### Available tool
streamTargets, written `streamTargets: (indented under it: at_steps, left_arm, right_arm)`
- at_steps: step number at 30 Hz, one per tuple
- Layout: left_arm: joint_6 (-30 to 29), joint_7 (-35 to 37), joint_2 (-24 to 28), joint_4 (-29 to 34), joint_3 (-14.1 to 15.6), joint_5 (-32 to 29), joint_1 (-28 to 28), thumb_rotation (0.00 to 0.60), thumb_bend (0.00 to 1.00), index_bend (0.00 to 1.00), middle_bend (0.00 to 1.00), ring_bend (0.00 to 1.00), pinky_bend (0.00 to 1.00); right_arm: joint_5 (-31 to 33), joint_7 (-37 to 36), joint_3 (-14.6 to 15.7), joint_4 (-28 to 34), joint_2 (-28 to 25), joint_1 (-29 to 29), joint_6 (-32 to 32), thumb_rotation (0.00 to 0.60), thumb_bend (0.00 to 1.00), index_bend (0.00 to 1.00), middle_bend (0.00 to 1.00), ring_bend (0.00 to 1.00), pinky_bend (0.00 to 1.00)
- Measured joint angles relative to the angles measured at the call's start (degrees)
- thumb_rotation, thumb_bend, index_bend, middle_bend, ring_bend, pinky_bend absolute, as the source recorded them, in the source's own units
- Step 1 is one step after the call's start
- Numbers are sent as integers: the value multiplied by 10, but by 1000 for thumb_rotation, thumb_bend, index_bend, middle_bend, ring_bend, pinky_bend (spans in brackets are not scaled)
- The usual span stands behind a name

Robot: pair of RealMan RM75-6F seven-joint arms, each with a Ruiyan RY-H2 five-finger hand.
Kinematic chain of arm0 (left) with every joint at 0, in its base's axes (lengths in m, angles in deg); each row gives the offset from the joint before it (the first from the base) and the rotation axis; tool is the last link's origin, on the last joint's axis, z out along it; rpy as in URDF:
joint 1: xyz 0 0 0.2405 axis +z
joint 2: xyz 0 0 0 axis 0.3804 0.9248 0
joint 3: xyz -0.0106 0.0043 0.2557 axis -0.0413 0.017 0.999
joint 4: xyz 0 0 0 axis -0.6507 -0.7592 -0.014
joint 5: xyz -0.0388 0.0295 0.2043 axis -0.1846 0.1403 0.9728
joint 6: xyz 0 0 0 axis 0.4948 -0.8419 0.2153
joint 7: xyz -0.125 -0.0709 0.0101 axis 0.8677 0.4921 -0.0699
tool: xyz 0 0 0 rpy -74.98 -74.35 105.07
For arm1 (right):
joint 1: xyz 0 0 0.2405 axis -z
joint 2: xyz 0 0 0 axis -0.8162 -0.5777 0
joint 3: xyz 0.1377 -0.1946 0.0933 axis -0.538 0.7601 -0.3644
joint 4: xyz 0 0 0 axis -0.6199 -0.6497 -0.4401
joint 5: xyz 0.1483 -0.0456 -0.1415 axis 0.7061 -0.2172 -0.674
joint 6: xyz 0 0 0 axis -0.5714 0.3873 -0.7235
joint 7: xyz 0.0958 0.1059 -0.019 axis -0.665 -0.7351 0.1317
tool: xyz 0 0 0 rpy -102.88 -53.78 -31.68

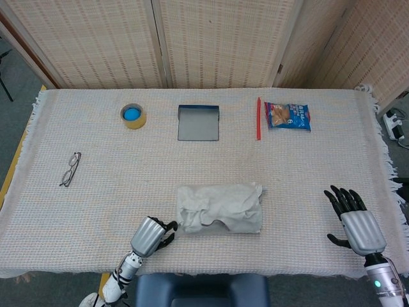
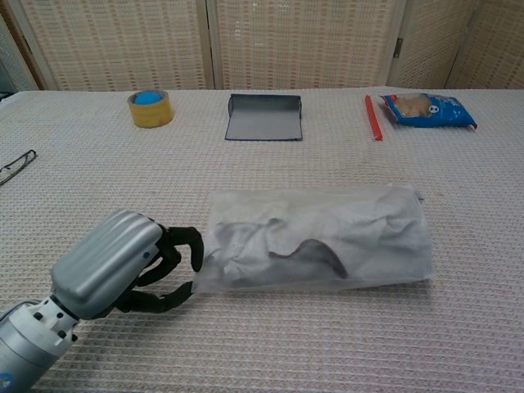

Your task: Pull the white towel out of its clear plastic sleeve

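Left hand [image 2: 123, 266] at the sleeve's end, right hand [image 1: 354, 220] idle.

Lay near the table's [image 1: 96, 204] front edge, at about 6 o'clock from the grey tray [image 1: 198, 123]: white towel [image 2: 319, 233], crumpled inside its clear plastic sleeve [image 2: 409, 262]. Reached in from 9 o'clock of the sleeve, left-hand fingers [image 2: 190, 246] curled narrow against its end; actual grip impossible to tell. Rested apart at 3 o'clock, right hand spread wide, holding nothing. Lined the far edge: tape roll [image 1: 133, 116], red pen [image 1: 258, 118], snack bag [image 1: 287, 116]. Sat at 9 o'clock: glasses [image 1: 70, 168].
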Motion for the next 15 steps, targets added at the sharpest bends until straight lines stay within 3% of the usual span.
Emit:
streamTargets:
  at_steps: [4,10,15]
  left_arm:
    - [-1,5,-5,-3,4,-3,-3,600,411,596,1000,1000,1000]
    - [5,-7,-6,5,8,-7,-5,600,255,423,1000,1000,1000]
    - [15,-21,-5,16,6,-15,-9,600,205,362,1000,1000,1000]
  right_arm:
    - [3,2,-1,0,0,-1,1,600,91,0,0,0,0]
    - [3,0,-1,1,-1,-1,0,600,91,0,0,0,0]
    - [2,-4,-1,2,-3,-1,0,600,91,0,0,0,0]
